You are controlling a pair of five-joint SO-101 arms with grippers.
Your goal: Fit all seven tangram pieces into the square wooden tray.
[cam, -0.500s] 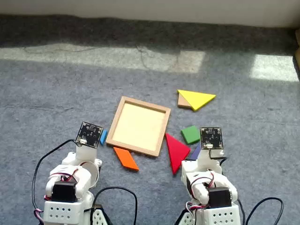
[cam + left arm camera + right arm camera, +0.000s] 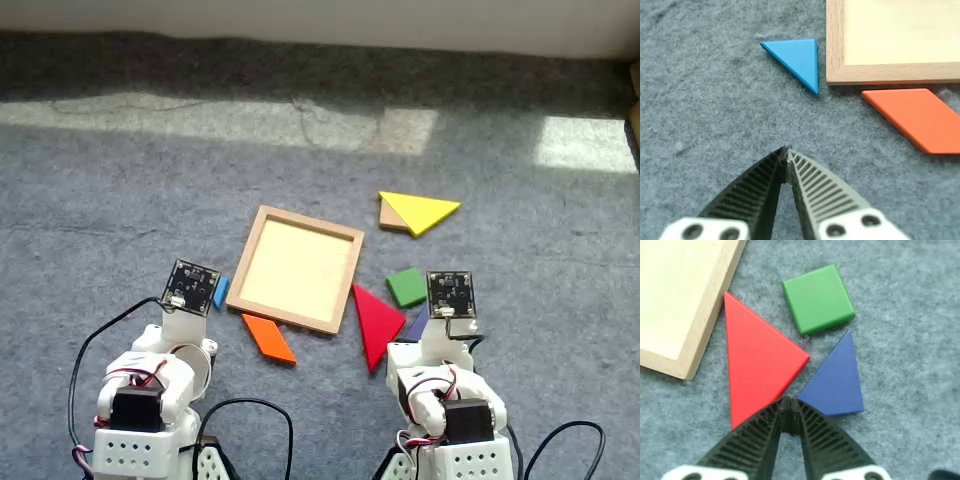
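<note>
The square wooden tray point(image 2: 257, 228) lies in the middle of the grey carpet with nothing in it. Around it lie a red triangle point(image 2: 375, 318), a green square point(image 2: 405, 286), a dark blue triangle point(image 2: 836, 379), an orange parallelogram point(image 2: 268, 337), a light blue triangle point(image 2: 796, 56), and farther back a yellow triangle point(image 2: 420, 210) over a tan piece point(image 2: 391, 215). My left gripper point(image 2: 785, 151) is shut and holds nothing, just short of the light blue triangle. My right gripper point(image 2: 788, 401) is also shut, its tips between the red and dark blue triangles.
Both arm bases stand at the near edge of the carpet, the left arm point(image 2: 150, 400) and the right arm point(image 2: 445, 400). Sunlit patches fall across the far carpet. Thin shadows lie on the floor at the back.
</note>
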